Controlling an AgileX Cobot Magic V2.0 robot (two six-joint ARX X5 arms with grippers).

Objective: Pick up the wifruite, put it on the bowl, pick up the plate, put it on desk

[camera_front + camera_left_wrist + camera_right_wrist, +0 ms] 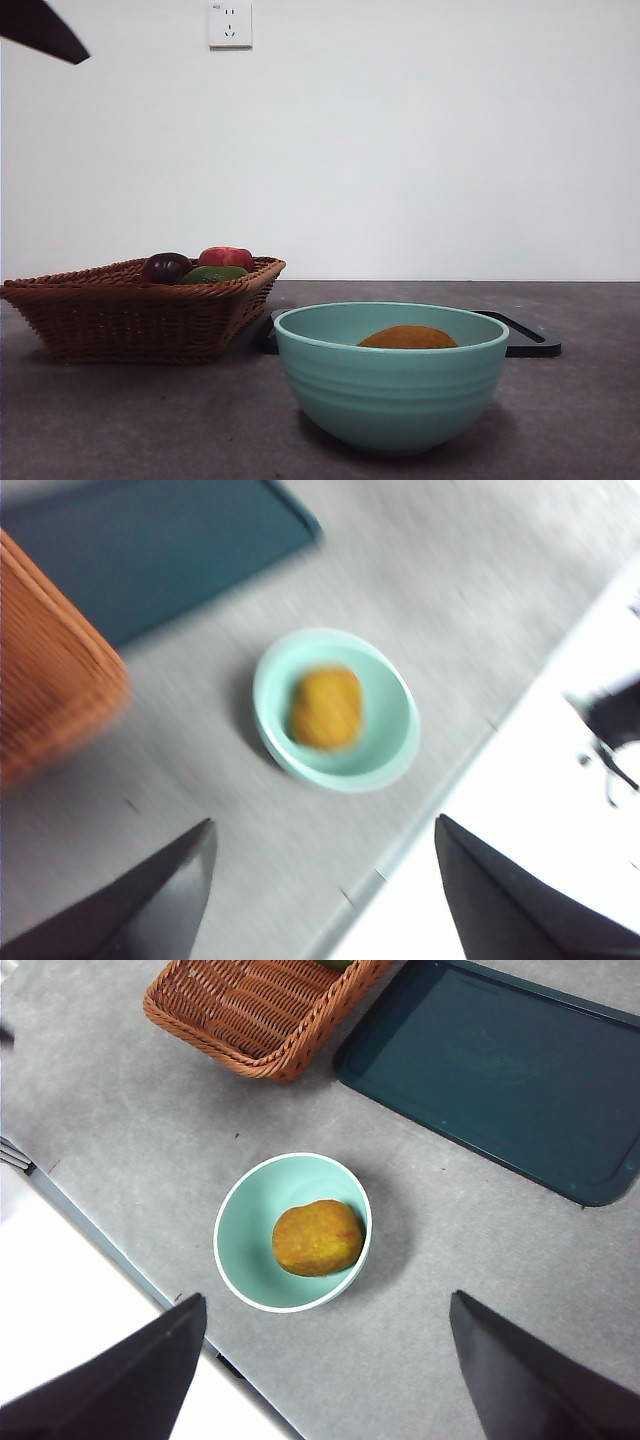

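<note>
Front view, left to right: basket [130, 310] at lower left, bowl [390, 375] at lower centre with the wifruite [408, 338] resting inside, dark plate [525, 335] just behind it. Left gripper [325, 890] and right gripper [320, 1370] both hang high with jaws spread, empty. Next step is likely the bowl: bring the right gripper down to its right side.

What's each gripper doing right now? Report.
Left gripper: open, empty, high to the left of the bowl.
Right gripper: open, empty, also high, to the right of it.

A wicker basket [130, 310] holds a purple fruit [165, 267], a red fruit [226, 257] and a green one [213, 274]. Wall socket [230, 24] above.
</note>
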